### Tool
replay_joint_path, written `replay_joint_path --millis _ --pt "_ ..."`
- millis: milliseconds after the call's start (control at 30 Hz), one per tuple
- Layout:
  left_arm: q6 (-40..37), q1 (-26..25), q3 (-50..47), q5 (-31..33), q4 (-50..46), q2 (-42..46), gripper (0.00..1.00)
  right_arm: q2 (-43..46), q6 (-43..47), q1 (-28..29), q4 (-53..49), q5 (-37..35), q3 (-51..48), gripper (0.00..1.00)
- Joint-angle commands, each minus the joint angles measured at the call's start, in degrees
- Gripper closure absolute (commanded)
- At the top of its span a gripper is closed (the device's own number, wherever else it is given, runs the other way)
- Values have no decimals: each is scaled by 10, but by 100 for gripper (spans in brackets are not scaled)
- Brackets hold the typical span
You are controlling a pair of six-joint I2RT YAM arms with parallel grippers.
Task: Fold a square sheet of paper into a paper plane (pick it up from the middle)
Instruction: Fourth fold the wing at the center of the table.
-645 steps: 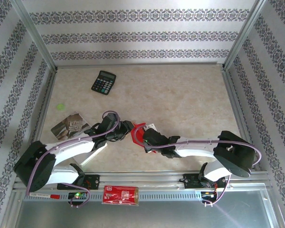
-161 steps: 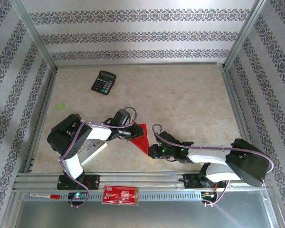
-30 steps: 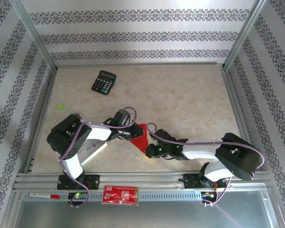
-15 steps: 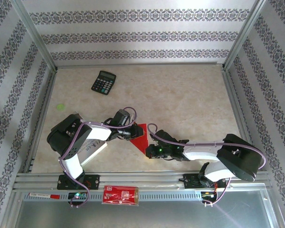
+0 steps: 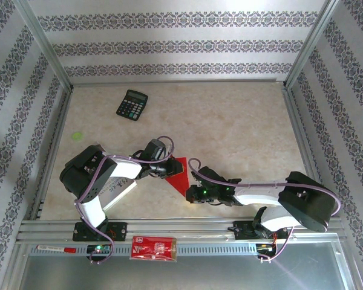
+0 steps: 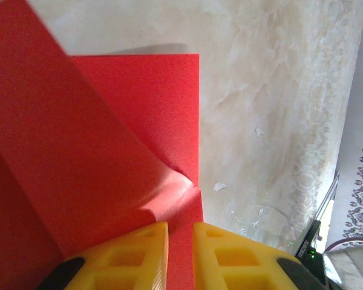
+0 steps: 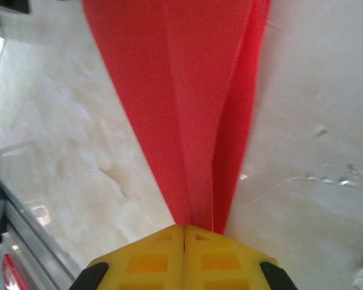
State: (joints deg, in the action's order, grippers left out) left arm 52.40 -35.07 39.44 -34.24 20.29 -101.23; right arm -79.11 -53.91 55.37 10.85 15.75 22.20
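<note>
Beige marbled worktop, patterned wallpaper on three sides; calculator far left and red packet on the near rail, both well clear of the action.

Red paper sheet sits near the middle-front of the worktop between the two arms, already part-folded to a pointed wedge (not a finished dart by my read).

Left gripper: fingers nearly together, with a thin slot between them and paper under it. It looks to be resting on the sheet, not pinching it, with one flap lifting up and away beside it.

Right gripper: fully closed, clamped on the narrow pointed end, with a ridge running away from it.

Risks:
- Arms pulling apart would tear the paper or yank the tip out of the right pinch, since the left rests on the sheet while the right holds its tip.
- The raised flap is curled near the left fingers; pressing it as is would set a skewed crease.
- Layers at the tip look splayed, so the ridge may come out off-centre.

Hard to make out:
- Overhead, both gripper bodies cover the contact points.
- I can't tell how many layers are under the left fingers.
- A pale flat item under the left arm is mostly hidden.
</note>
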Motion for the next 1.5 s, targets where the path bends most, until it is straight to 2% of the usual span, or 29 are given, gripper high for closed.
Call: replay_joint_path --millis 0,167,500,867,1167,1467 --pt "-23 12 -16 35 -62 -14 82 -20 -7 5 9 -8 -18 100" --pt "-23 12 -16 36 -62 -15 82 -24 -1 5 6 -4 -15 100" --pt "-23 11 -15 36 -61 -16 82 55 -2 -1 -35 -13 6 100" --pt "-24 12 -11 35 -66 -17 82 4 24 -29 -33 5 46 100" --pt "-26 12 -6 33 -69 -17 82 -67 25 -32 5 18 27 100" --pt "-27 12 -7 34 -71 -15 82 -10 37 -38 -35 14 55 100"
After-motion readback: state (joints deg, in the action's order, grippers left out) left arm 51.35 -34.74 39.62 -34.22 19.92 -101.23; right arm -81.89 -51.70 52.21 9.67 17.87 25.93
